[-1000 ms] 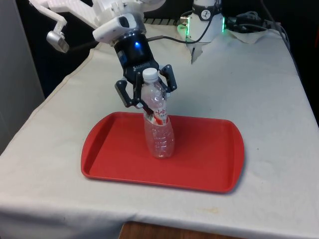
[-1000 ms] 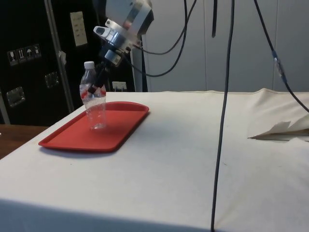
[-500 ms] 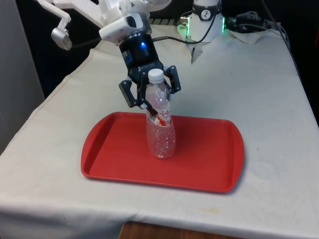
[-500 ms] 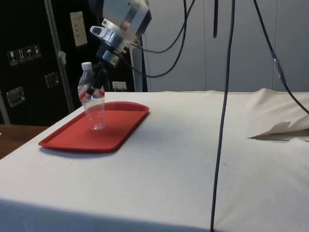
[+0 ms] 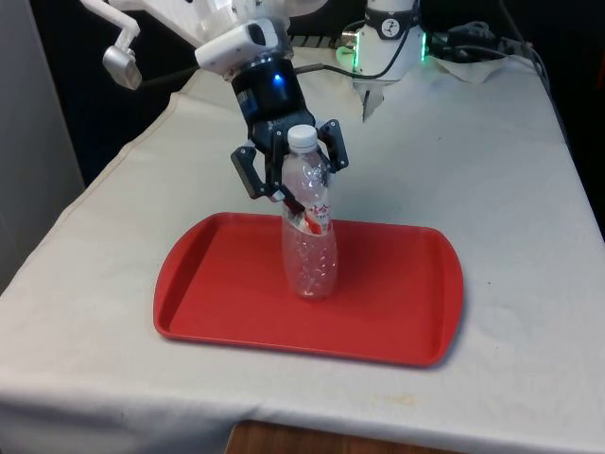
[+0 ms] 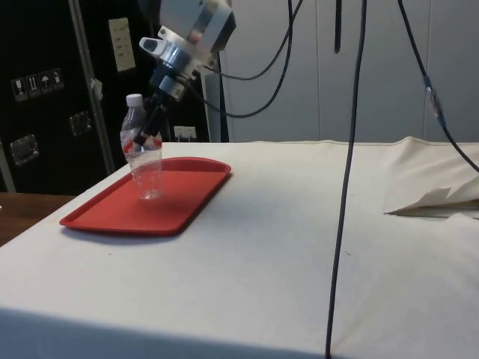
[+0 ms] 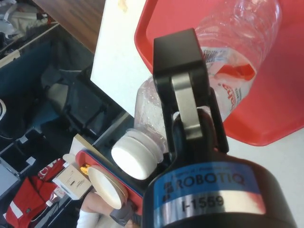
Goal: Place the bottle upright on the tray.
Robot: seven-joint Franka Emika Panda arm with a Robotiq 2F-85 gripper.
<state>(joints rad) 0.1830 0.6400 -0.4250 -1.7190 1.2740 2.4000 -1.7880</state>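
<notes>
White-clothed tabletop [image 5: 492, 170] carries the red tray [image 5: 397, 312], where the clear bottle [image 5: 309, 248] is stood base-down, clamped by the tool [image 5: 291, 170]; tipping is risked if released while slightly tilted.

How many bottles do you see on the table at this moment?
1. A clear bottle with a white cap stands on the red tray, near its middle, with the gripper shut on its upper half.
</notes>
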